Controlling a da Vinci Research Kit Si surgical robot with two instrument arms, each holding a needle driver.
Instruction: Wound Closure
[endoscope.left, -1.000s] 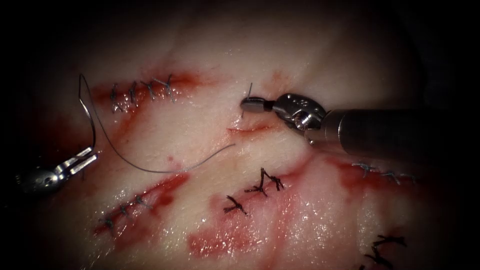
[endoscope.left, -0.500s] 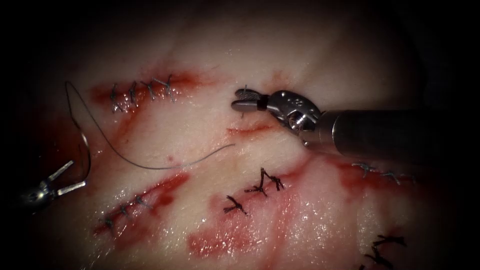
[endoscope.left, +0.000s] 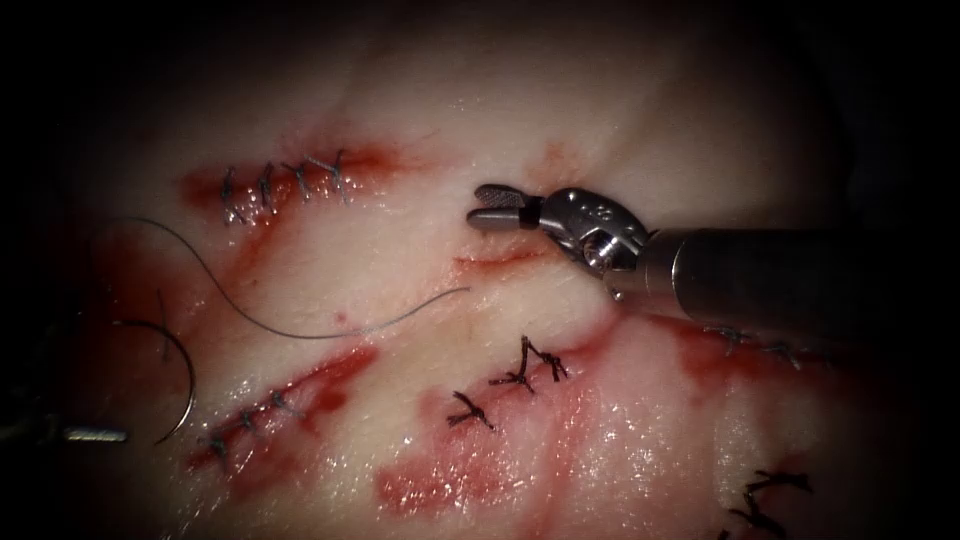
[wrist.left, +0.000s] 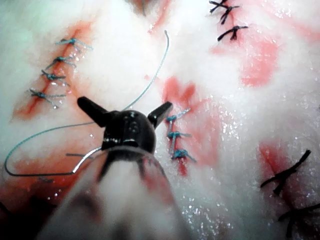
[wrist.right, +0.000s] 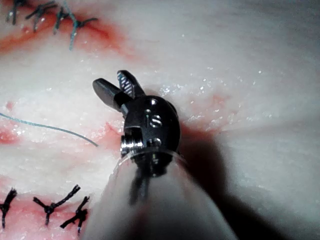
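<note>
The curved needle (endoscope.left: 183, 375) lies loose on the tissue (endoscope.left: 420, 130) at the far left, held by neither tool. Its thread (endoscope.left: 300, 335) arcs across the surface and ends free near the small open cut (endoscope.left: 500, 260). My left tool (wrist.left: 125, 107) hovers low at the far left with its jaws spread wide and nothing between them; the needle (wrist.left: 84, 159) lies just beside its wrist. My right tool (endoscope.left: 488, 207) comes in from the right and hangs just above the cut, jaws open and holding nothing. In the right wrist view the right tool (wrist.right: 114, 86) stands above the cut (wrist.right: 112, 132).
Stitched cuts surround the spot: one at the upper left (endoscope.left: 285, 182), one at the lower left (endoscope.left: 265, 405), dark knots (endoscope.left: 525, 372) below the middle, more at the right (endoscope.left: 745, 338). Red fluid (endoscope.left: 440, 485) stains the tissue.
The right tool's jaws were shut and have opened. The left tool let go of the needle and drew back to the lower left; the needle dropped onto the tissue. The right tool barely moved.
</note>
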